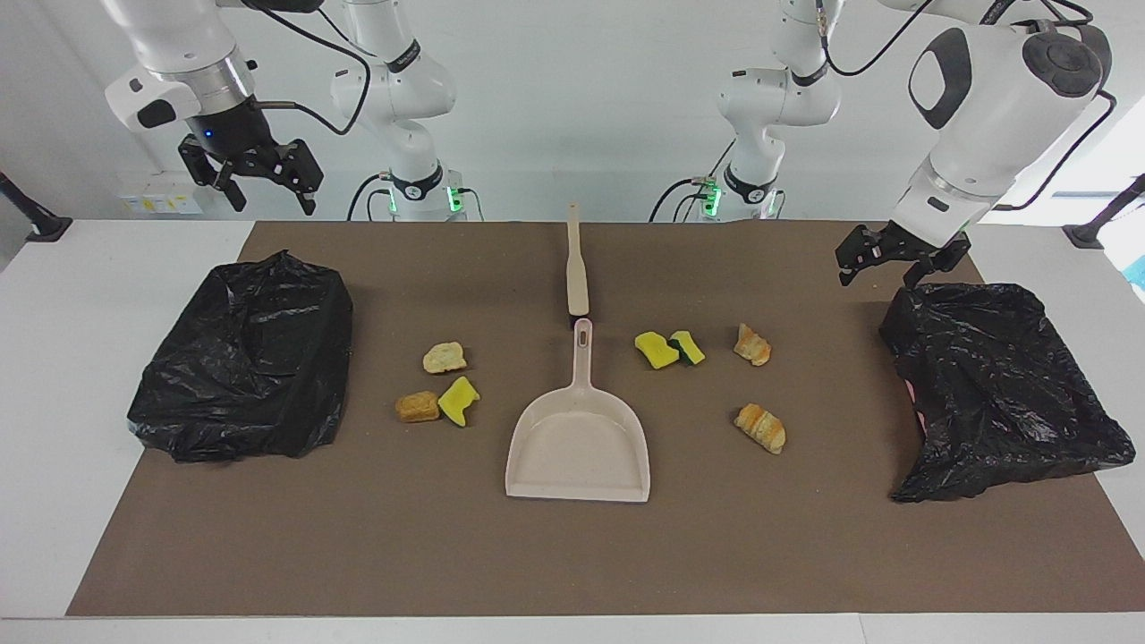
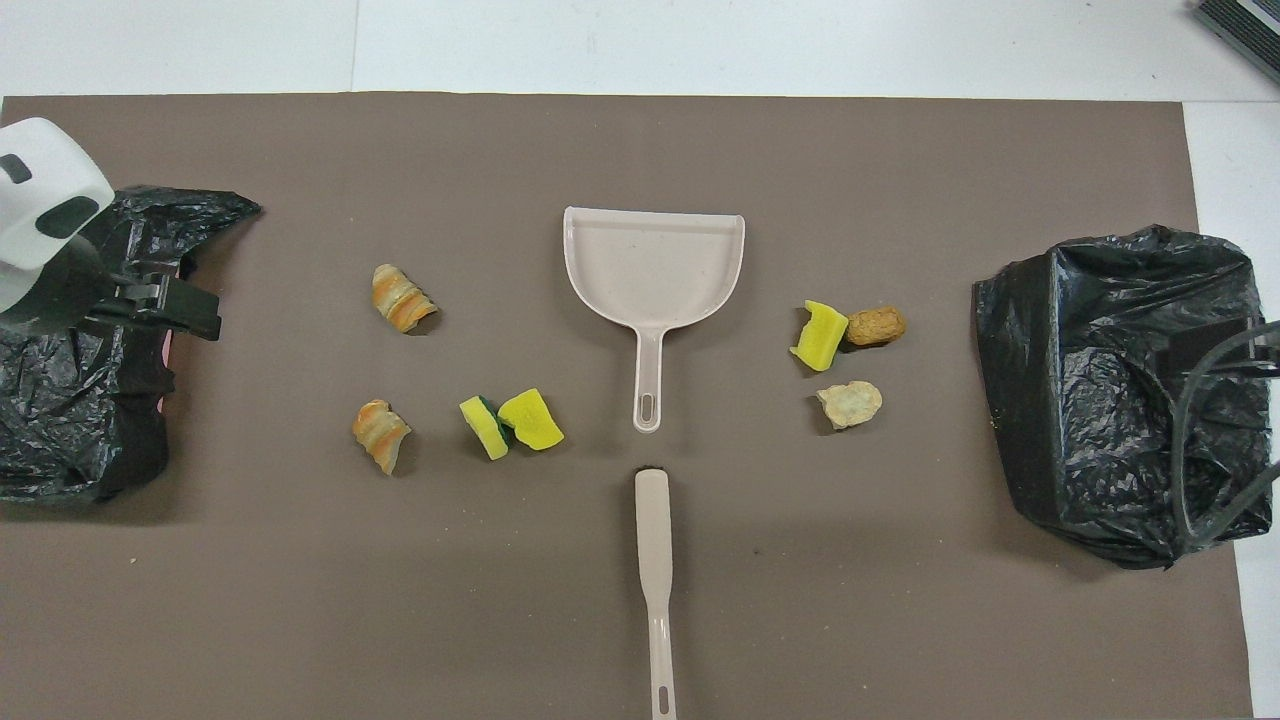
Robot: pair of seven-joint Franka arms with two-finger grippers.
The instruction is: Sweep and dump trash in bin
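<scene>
On brown mat (image 1: 358, 537): 7 trash scraps (image 1: 444, 357) | 1 dustpan (image 1: 578, 447) | both fingers open

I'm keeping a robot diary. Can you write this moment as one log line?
trash: on mat, unswept | dustpan: empty | left gripper: open, over bag | right gripper: open, raised

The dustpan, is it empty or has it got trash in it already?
Empty. The dustpan shows only its bare beige tray, and all seven scraps lie on the mat beside it.

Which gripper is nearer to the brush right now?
Neither clearly. The brush lies mid-table, just robot-side of the dustpan. The left gripper hangs over the bin bag at its end; the right gripper hangs raised at the other end.
</scene>
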